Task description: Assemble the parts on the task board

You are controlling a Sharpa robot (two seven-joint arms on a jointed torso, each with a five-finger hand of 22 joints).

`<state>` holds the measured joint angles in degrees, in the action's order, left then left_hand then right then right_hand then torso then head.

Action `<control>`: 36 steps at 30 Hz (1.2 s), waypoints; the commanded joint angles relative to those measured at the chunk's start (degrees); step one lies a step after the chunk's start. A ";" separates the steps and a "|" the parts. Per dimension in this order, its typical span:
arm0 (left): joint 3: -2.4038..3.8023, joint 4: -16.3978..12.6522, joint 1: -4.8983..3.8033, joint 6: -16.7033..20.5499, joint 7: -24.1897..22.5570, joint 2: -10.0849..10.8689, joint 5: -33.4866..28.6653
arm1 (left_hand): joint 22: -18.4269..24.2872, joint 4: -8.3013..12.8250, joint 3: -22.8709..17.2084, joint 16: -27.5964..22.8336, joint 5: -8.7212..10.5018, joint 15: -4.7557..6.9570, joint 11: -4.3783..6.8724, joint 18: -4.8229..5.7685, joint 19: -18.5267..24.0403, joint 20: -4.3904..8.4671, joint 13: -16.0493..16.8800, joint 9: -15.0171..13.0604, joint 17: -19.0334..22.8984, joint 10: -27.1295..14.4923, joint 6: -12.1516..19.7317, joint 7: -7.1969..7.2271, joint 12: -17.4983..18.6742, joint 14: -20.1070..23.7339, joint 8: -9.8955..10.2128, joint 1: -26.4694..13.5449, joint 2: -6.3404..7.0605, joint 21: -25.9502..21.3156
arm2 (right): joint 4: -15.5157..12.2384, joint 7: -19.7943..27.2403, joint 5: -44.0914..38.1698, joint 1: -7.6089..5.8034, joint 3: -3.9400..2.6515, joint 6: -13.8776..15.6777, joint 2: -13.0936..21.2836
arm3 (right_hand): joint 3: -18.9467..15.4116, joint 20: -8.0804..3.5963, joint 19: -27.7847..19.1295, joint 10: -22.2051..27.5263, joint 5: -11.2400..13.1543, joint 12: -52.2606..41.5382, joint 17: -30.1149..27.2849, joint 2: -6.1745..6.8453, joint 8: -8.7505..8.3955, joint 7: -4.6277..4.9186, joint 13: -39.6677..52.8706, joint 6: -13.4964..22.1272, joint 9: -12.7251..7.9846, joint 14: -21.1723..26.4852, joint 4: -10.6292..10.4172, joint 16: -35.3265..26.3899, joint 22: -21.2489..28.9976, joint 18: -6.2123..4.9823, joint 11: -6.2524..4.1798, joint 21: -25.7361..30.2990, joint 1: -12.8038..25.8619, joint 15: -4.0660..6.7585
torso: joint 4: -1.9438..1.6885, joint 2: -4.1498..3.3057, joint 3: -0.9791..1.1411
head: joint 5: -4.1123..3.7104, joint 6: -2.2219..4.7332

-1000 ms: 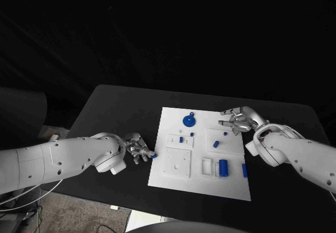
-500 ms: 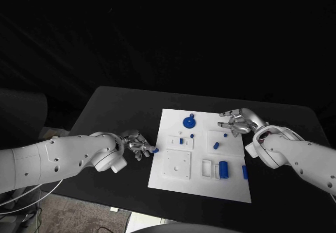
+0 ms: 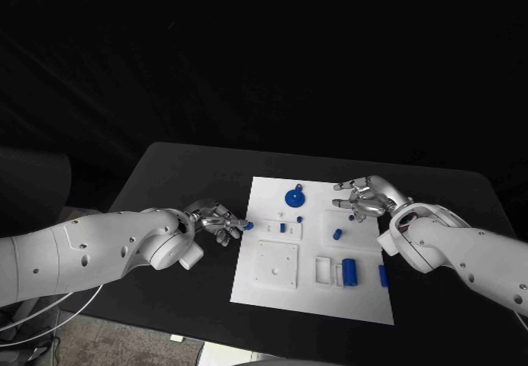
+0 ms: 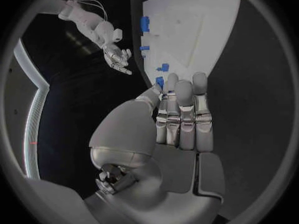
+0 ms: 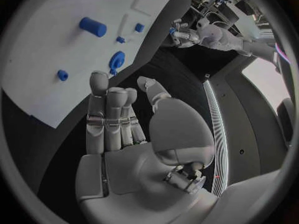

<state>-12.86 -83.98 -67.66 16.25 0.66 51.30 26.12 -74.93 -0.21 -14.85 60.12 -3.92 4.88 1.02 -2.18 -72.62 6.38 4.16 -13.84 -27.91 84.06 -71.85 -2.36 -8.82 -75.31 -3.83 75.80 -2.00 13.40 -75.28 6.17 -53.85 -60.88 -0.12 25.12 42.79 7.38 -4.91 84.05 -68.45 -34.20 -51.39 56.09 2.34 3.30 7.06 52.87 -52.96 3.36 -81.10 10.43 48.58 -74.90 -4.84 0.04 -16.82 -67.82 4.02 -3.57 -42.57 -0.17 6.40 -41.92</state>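
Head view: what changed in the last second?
The left hand, pinching a small blue part, moved away from the robot along the task board's left edge. The right hand edged inward over the board. Parts on the board stayed put.

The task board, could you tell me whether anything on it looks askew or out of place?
Nothing stands out. The task board lies flat on the table, its blue parts on it. The left hand holds a small blue part at the board's left edge.
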 commanded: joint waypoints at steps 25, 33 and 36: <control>1.16 -1.63 -0.63 4.37 -13.00 -3.47 -22.67 | -1.06 6.88 -5.82 0.01 -1.25 0.16 0.48 0.72 0.67 -0.14 0.01 -0.33 0.27 2.42 -0.39 0.06 -0.45 0.22 -0.19 -0.81 -0.50 0.49 | -9.04 -5.22 -8.57 0.06 0.02 5.06 -5.39 | 6.70 -0.61 2.04 -0.91 16.24 -1.05 0.56 -1.86 0.22 -1.32 0.95 -9.19 0.21 -0.73 5.50 0.81 -2.09 -0.18 -0.74 -0.78 -0.03 0.41 | -0.08 -0.04 -0.03 | -1.59 3.69; 1.17 -1.95 -0.63 4.48 -13.43 -4.00 -23.78 | -1.05 7.02 -5.85 0.01 -1.41 0.16 0.49 0.68 0.73 -0.16 0.01 -0.38 0.30 2.42 -0.40 0.06 -0.52 0.24 -0.18 -0.95 -0.50 0.50 | -8.72 -6.41 -9.48 0.07 0.09 6.72 -7.52 | 7.07 -0.66 2.06 -0.99 16.88 -1.08 0.59 -1.77 0.22 -1.43 1.00 -9.44 0.21 -0.81 5.38 0.83 -2.05 -0.13 -0.79 -0.84 0.16 0.45 | -0.09 -0.05 -0.05 | -1.78 3.93; 1.16 -2.13 -0.63 4.41 -13.53 -4.27 -24.02 | -1.05 7.05 -5.86 0.00 -1.46 0.15 0.49 0.67 0.75 -0.17 0.01 -0.39 0.31 2.42 -0.39 0.06 -0.53 0.25 -0.18 -0.97 -0.49 0.50 | -8.36 -7.35 -10.37 0.08 0.19 8.29 -8.44 | 7.03 -0.68 2.10 -0.99 17.01 -1.01 0.59 -1.43 0.20 -1.36 0.95 -9.18 0.19 -0.86 5.42 0.82 -2.04 -0.12 -0.76 -0.85 0.20 0.45 | -0.15 -0.05 -0.05 | -1.82 4.00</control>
<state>-11.75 -85.87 -68.20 20.32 -11.41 47.22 3.69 -74.91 0.73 -14.84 60.12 -5.25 4.78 1.00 -2.17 -72.36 6.25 4.15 -14.19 -27.65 84.05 -71.96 -2.25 -9.04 -75.25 -3.80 74.72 -1.99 13.63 -83.72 0.45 -61.76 -60.85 0.05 30.71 34.52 14.11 -5.33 84.05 -69.02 -17.46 -52.15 56.63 0.49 3.30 5.74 53.80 -62.08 3.52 -81.49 15.89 49.21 -74.90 -4.77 -0.82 -17.52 -67.70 4.40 -3.66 -42.60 -0.20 4.61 -37.97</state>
